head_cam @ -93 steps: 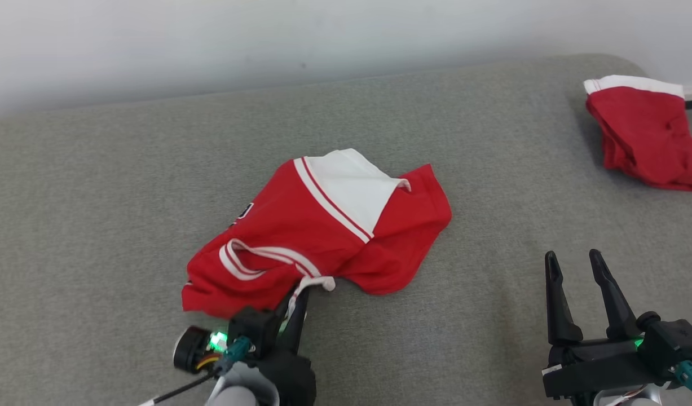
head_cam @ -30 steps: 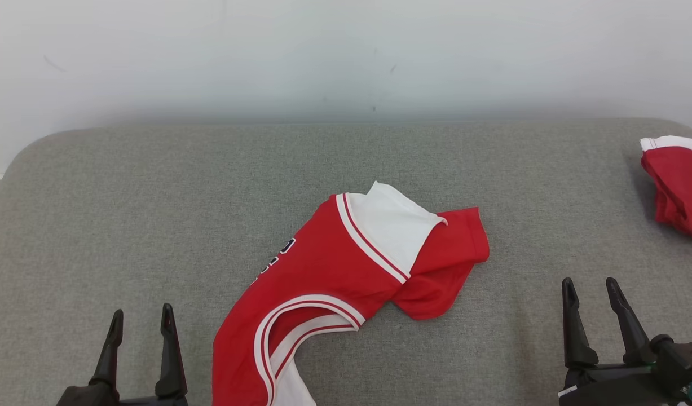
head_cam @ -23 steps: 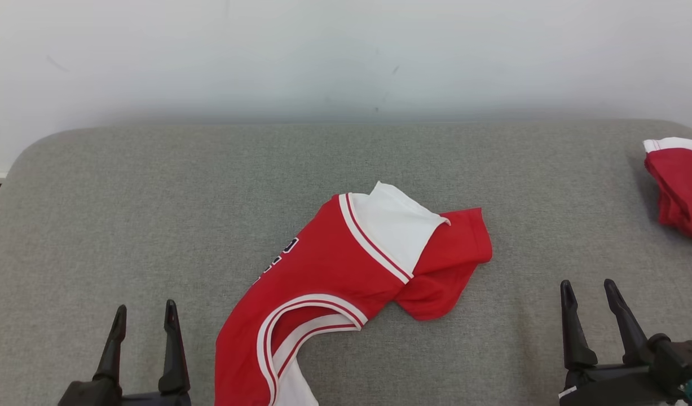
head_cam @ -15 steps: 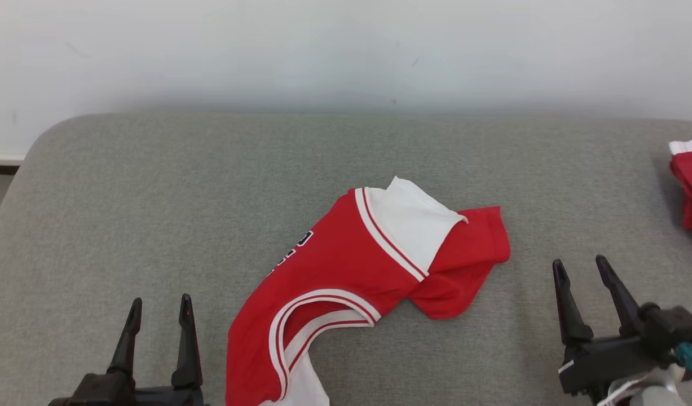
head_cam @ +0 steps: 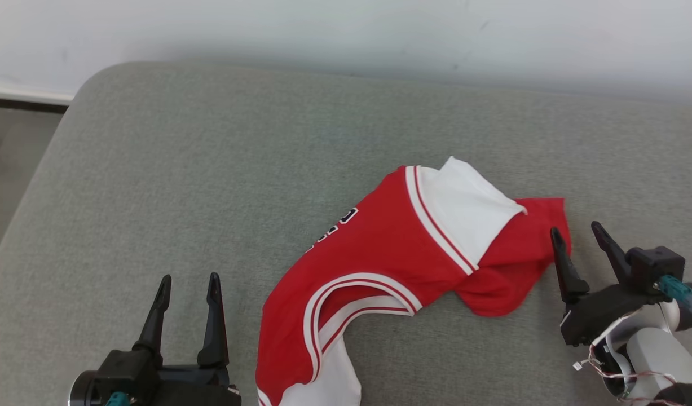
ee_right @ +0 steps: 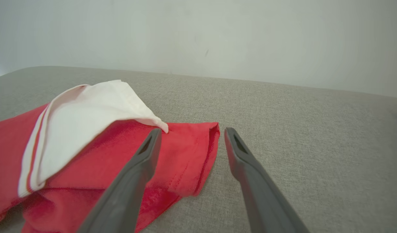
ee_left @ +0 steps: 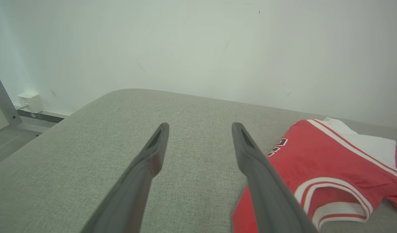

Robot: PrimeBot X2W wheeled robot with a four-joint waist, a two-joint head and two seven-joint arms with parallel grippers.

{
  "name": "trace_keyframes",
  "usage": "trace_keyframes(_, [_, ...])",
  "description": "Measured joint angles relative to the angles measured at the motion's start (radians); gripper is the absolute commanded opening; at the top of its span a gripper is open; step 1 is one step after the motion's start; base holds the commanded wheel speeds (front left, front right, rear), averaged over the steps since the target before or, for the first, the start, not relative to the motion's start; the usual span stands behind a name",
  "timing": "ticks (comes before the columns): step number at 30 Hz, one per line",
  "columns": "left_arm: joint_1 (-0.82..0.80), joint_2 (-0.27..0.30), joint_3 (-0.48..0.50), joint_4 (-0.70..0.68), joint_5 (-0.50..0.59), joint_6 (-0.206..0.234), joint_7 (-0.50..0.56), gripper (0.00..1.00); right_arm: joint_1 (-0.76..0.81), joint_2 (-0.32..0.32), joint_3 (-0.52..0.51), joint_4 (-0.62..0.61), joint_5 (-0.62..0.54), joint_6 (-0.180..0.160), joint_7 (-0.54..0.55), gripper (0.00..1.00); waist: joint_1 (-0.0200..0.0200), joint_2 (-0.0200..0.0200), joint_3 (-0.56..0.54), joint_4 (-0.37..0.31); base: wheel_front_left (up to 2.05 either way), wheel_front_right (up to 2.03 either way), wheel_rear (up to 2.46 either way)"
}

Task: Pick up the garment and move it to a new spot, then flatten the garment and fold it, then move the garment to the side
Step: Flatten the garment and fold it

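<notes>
Right now the red garment [head_cam: 391, 248] is lying crumpled on the middle-right of the grey padded surface [head_cam: 210, 169]. Its white panel [head_cam: 464, 208] is folding over the top, and its near end is running off the bottom of the head view. The right gripper [head_cam: 575, 228] is hovering at the garment's right edge with jaws spread wide and nothing between them. In its wrist view the red hem [ee_right: 198, 155] is sitting in the gap, one finger over cloth and the other over bare surface. The left gripper [head_cam: 189, 276] is waiting just beside the garment's near left side, jaws equally wide and empty. The step in hand is looking like the flattening, so the right gripper should be lowering onto that hem and pinching only the loose edge. The left should be taking the opposite end by the white-trimmed armhole [head_cam: 351, 299], so both are pulling apart evenly rather than dragging the bundle. The surface is offering plenty of bare room to the left. A pale wall [head_cam: 323, 28] is rising behind it, and floor [head_cam: 7, 180] is showing past its rounded left corner.
</notes>
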Motion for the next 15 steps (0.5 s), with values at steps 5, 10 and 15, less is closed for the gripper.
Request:
trace_keyframes(5, [-0.014,0.000,-0.019,0.009,-0.010,0.007,0.000,1.00,-0.073,-0.009,0.044,0.128,0.031,0.000,0.001,1.00,0.0000,0.0000,0.025,0.038,0.00,0.00,0.00])
trace_keyframes(10, [-0.028,0.000,-0.027,0.011,-0.015,0.009,0.000,1.00,-0.122,-0.011,0.064,0.237,0.058,0.000,0.001,1.00,0.0000,0.0000,0.042,0.068,0.00,0.00,0.00])
trace_keyframes(15, [-0.027,0.000,-0.021,0.010,-0.015,0.016,0.000,1.00,-0.147,-0.001,0.104,0.263,0.091,0.000,-0.007,0.00,0.0000,0.0000,0.047,0.071,0.00,0.00,0.00])
